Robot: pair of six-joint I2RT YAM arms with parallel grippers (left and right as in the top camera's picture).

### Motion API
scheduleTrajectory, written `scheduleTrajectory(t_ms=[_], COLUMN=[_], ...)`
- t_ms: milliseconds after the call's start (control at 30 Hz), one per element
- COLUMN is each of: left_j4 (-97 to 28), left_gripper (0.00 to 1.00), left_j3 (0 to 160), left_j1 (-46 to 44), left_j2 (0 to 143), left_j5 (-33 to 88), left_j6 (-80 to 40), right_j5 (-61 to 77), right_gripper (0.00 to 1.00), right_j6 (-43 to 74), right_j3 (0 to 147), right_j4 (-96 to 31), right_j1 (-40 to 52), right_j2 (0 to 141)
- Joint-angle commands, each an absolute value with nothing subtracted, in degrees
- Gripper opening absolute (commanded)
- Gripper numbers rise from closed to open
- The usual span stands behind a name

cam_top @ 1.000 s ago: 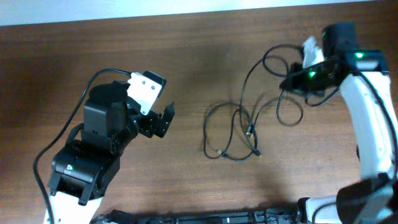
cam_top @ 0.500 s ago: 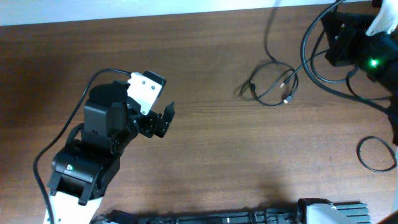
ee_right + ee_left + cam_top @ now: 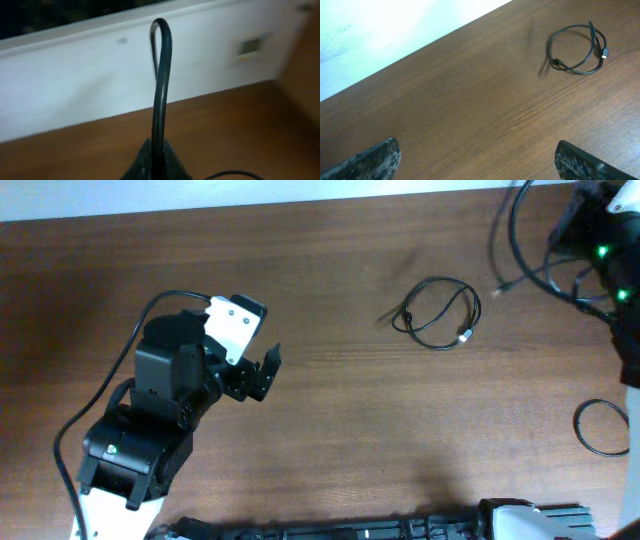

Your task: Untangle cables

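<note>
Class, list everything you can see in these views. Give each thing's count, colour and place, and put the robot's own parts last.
table: one, brown wood grain, fills the views
white surface: one, along the table's far edge
coiled cable: one, black with a pale plug tip, lying loose on the table right of centre
cable loop: one, black, at the table's right edge, partly cut off
held cable: one, black, a narrow bend standing up from the right gripper
left arm: one, black and white, near left of the table
left gripper: one, black, open, empty
right arm: one, black and white, far right corner
right gripper: one, dark, shut on the held cable
</note>
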State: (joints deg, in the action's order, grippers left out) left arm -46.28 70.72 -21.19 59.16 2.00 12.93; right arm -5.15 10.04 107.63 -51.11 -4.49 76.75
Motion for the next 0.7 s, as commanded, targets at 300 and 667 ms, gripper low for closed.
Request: scheduleTrajectory(t_ms=[300,667], left_j4=[-46.19,-46.22], left_gripper=[0.99,0.99], left_j3=[70.98,70.98], left_j1=[-20.82,-20.82], left_j2=[59.13,59.13], left_j5=[2.61,2.61], left_j6=[13.8,13.8], right_j5=[-31.68,-0.12], right_gripper=[0.04,0.04], right_j6=[13.06,15.77], right_j3=[108.27,108.22], right_j4=[-51.51,-56.99], right_j1=[-14.44,-37.74], right_j2=[91.39,111.9])
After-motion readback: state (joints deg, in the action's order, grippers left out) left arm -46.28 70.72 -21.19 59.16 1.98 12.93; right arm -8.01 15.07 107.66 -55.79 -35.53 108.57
